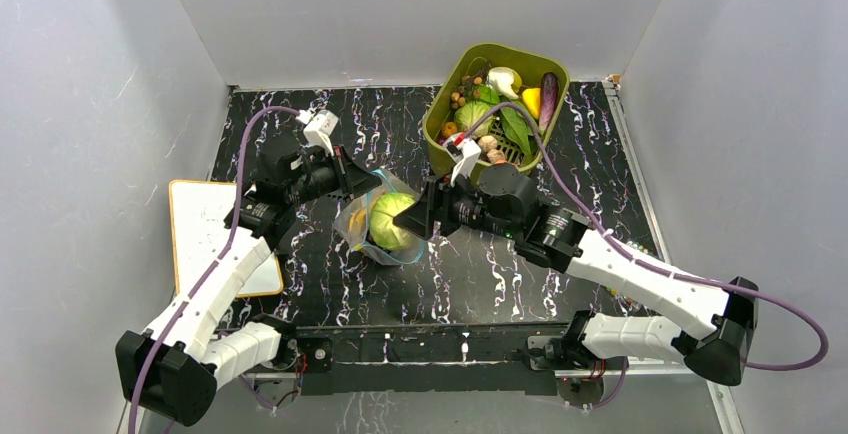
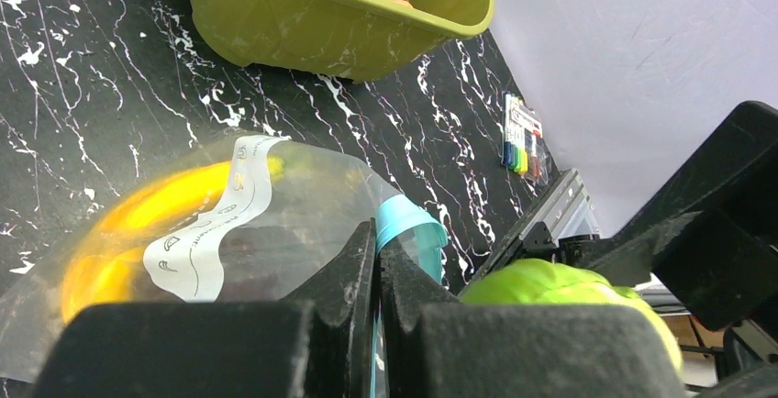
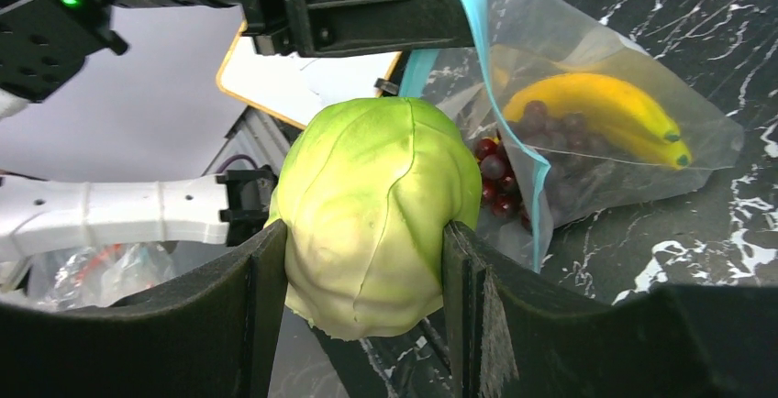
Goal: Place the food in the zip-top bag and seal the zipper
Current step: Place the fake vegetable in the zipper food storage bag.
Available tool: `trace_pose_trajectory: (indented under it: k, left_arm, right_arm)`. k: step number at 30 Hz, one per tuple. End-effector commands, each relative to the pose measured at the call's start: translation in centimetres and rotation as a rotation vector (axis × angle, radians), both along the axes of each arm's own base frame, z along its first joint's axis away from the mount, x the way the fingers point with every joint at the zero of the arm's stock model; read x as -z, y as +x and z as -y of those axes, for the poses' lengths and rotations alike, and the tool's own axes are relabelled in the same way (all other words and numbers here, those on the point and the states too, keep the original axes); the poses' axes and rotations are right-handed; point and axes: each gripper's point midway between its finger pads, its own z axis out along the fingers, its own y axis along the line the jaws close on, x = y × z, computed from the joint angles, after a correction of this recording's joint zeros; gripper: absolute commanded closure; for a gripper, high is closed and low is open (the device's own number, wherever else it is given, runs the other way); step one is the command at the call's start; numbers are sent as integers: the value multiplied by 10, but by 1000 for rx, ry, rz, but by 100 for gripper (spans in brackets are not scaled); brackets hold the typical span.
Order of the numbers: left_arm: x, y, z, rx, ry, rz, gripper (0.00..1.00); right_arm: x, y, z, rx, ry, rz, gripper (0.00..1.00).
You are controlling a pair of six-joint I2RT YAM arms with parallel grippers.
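At bag (image 1: 354, 224) mouth, facing right — right jaws clamp cabbage (image 3: 367, 215) | left jaws pinch zipper (image 2: 408, 224)

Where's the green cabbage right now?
In the top view the green cabbage is mid-table, clamped in the right end effector at the mouth of the zip-top bag.

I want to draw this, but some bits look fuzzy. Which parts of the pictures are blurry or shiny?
Left wrist view: the bananas inside the zip-top bag and the cabbage are smeary blurs, while the green tub is sharper. Right wrist view: the cabbage is crisp; the bag looks milky over the grapes. Top view: the white board looks washed-out bright.
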Motion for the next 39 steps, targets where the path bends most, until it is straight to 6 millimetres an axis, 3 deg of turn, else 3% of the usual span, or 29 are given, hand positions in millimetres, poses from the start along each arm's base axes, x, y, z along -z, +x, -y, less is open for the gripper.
trace_pose_trajectory:
  k: [1,11,15,19,29,32,34,39]
  left_arm:
    - [-26,-6,3,28,-21,39,100]
    - [-44,-21,6,52,-105,45,100]
    - [-41,-22,6,48,-103,23,100]
    - [-45,-23,9,50,-138,11,100]
    - [-47,-26,9,35,-172,-12,100]
    - [-49,-25,9,32,-187,-10,100]
    - [-48,-24,8,20,-184,-5,100]
    - [-46,-21,6,11,-158,4,100]
  right_arm:
    - [-25,22,1,94,24,112,70]
    - [28,40,-10,114,-110,109,68]
    - [26,45,-9,125,-117,145,68]
    - [23,36,-25,72,-5,121,68]
    - [30,59,-42,200,64,30,63]
    - [36,64,-50,221,61,-9,56]
    - [39,65,-55,200,6,-11,42]
    - [34,69,-31,220,-239,34,25]
